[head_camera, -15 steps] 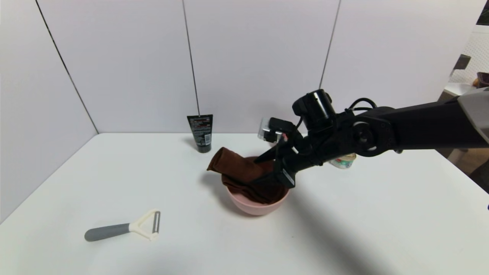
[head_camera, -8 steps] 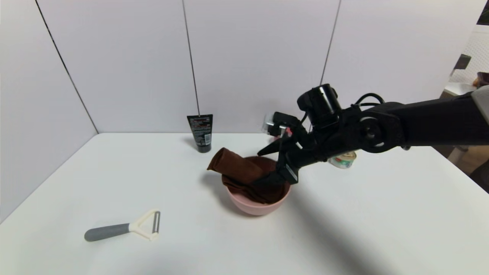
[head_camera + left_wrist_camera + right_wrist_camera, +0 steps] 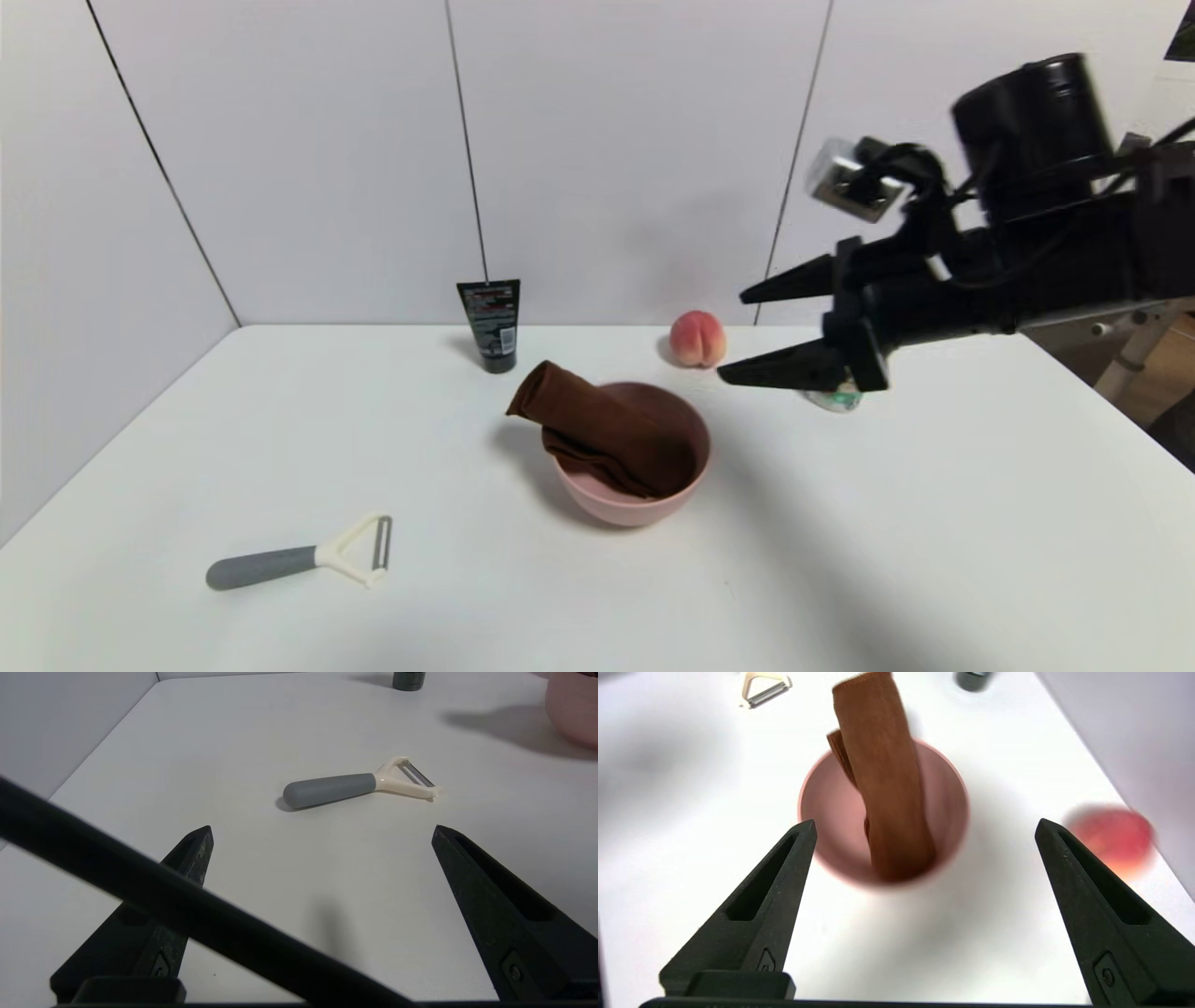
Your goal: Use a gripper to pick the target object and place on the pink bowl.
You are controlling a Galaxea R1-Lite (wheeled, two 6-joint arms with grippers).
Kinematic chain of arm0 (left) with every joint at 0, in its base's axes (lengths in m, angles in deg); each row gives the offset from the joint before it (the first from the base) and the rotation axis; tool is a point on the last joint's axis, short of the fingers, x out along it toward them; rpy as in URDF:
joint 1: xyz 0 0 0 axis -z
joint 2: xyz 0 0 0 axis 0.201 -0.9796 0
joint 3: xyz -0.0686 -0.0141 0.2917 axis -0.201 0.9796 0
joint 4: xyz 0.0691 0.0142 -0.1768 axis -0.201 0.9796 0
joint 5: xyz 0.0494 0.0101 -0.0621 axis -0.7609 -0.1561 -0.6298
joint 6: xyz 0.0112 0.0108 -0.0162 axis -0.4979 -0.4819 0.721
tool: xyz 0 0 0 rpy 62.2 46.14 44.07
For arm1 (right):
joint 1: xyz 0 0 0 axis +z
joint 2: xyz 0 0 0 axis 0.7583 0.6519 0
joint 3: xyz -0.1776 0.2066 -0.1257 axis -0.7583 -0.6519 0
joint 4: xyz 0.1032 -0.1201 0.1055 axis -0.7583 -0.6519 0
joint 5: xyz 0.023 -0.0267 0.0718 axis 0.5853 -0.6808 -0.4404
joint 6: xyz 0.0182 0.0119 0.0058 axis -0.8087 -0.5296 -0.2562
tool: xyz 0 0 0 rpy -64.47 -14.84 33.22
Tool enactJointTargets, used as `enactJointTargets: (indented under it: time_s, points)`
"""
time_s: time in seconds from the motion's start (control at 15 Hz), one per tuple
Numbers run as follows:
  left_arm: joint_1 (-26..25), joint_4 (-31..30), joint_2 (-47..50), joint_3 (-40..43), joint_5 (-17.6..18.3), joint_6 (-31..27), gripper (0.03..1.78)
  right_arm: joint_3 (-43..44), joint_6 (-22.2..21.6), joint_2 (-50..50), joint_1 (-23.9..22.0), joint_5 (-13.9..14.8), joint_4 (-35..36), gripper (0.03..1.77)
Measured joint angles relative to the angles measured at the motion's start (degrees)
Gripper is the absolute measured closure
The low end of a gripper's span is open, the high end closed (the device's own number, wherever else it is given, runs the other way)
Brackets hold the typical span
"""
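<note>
Cloth, dark brown, folded, oblong (image 3: 607, 425), lies in your round matte pink plastic bowl (image 3: 627, 511), one end sticking up past rim on tube side. Your right gripper, black with pointed fingers (image 3: 733, 334), hangs above table, right of bowl, spread wide, gripping nothing. Your left gripper (image 3: 322, 830) sits on near side of grey-handled white peeler (image 3: 359, 784), wide apart, also empty. You see black squeeze tube (image 3: 493, 322) standing beyond bowl, pink-orange peach (image 3: 697, 339) behind it.

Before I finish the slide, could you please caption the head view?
Brown cloth in the pink bowl, right gripper open beyond its rim.
</note>
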Motion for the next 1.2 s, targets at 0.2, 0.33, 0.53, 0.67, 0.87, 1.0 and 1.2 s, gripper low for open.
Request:
enactJointTargets:
  time_s: [0.2, 0.33, 0.53, 0.67, 0.87, 1.0, 1.2]
  points:
    - [0.00, -0.02, 0.00, 0.00, -0.01, 0.02, 0.12, -13.15, -1.11, -14.21, -10.08, 0.11, -0.01, 0.15]
    - [0.00, -0.02, 0.00, 0.00, -0.01, 0.02, 0.12, -23.30, -3.23, -25.09, -16.75, 1.27, 0.09, 0.13]
    - [0.00, -0.02, 0.00, 0.00, -0.04, 0.02, 0.12, -37.38, -9.63, -41.23, -22.35, 8.36, 1.38, 0.12]
    - [0.00, -0.02, 0.00, 0.00, -0.01, 0.02, 0.12, -46.31, -13.90, -50.42, -23.64, 16.80, 5.12, 0.11]
    - [0.00, 0.00, 0.00, 0.00, -0.01, 0.02, 0.12, -56.87, -17.76, -61.50, -23.31, 26.00, 14.65, 0.11]
    - [0.00, -0.02, 0.00, 0.00, -0.04, 0.02, 0.12, -61.59, -18.44, -67.62, -22.61, 27.90, 20.47, 0.11]
    - [0.00, -0.02, 0.00, 0.00, -0.01, 0.05, 0.12, -66.52, -18.83, -75.28, -21.98, 30.90, 23.27, 0.11]
